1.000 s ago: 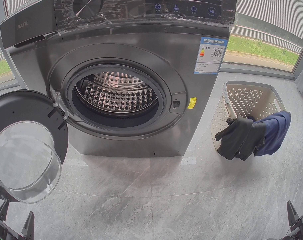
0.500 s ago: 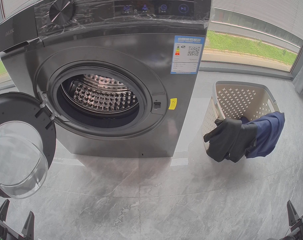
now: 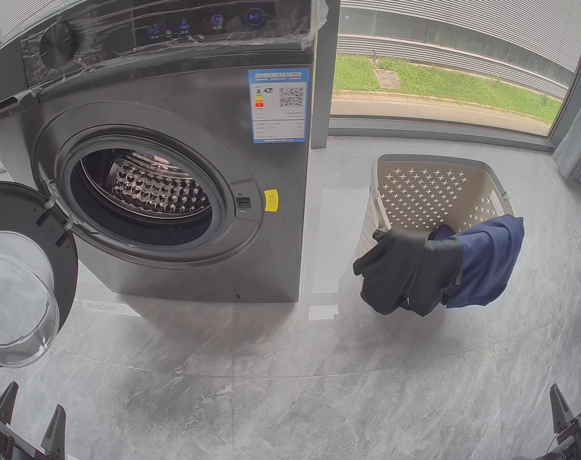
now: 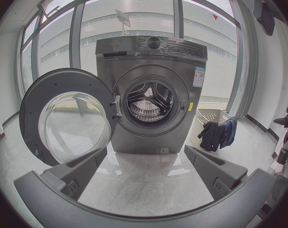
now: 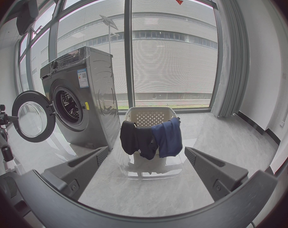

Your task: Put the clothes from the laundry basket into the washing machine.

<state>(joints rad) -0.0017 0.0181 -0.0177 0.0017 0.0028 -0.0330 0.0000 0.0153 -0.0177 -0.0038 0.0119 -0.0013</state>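
- Black garment [image 5: 134, 140] and blue garment [image 5: 167, 138] hang over the near rim of the laundry basket [image 5: 150, 111], straight ahead of the right gripper [image 5: 146, 151] and well apart from it. Its jaws stand wide and hold nothing.
- Left gripper [image 4: 145, 150], likewise spread and empty, faces the washing machine [image 4: 156, 54], with the door [image 4: 33, 111] swung open on its outer side.
- The cloth is loosely draped, so a shallow pinch could slip off, or a pull could tip the light basket.
- A trailing end may snag on the drum opening [image 4: 149, 103] or drop to the floor [image 3: 303, 384].
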